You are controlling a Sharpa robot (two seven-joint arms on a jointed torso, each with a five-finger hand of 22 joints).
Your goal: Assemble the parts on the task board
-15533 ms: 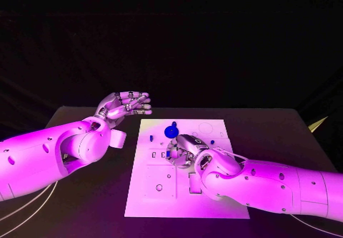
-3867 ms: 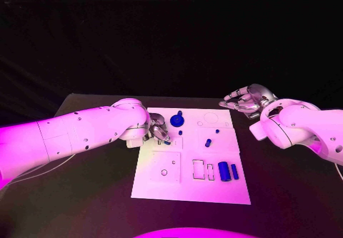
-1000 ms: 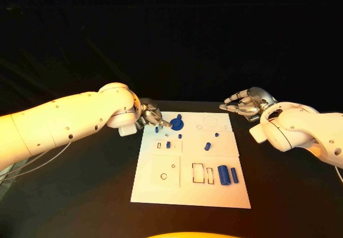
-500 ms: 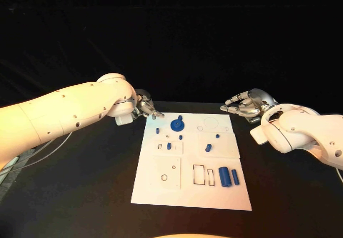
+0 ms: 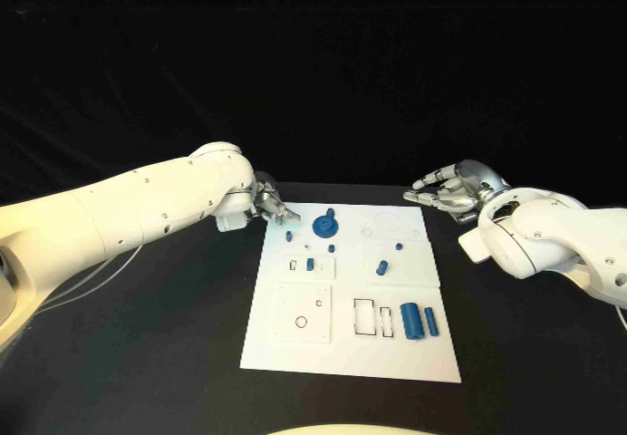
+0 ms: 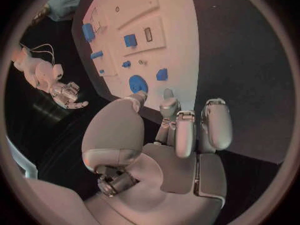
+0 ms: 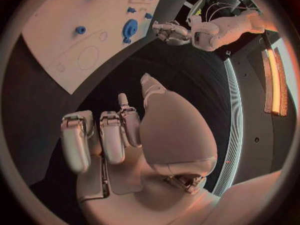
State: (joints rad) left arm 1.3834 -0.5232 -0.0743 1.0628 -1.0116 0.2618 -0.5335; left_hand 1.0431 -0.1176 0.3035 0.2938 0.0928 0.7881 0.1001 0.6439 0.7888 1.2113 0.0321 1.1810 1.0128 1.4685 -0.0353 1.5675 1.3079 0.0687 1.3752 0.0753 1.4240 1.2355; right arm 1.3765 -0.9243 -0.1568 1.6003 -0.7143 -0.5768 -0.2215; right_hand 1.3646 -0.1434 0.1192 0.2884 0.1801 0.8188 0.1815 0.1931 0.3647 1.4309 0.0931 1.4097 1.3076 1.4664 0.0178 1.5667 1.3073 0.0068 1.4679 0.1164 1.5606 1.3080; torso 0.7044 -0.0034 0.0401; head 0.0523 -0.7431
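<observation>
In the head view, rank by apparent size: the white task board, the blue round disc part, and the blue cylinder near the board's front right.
1. White task board
2. Blue cylinder
3. Blue round disc part, though it lies farther from the camera, so the last two are unsure.

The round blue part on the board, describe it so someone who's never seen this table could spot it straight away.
Start at the white task board in the middle of the black table and look to its far end, near the left hand. The round blue part sits there; it is a broad disc, while the other blue pieces are small pegs or bars.

A black table (image 5: 157, 344) stands before a dark backdrop (a lit strip (image 7: 274, 70) glows at one side).
</observation>
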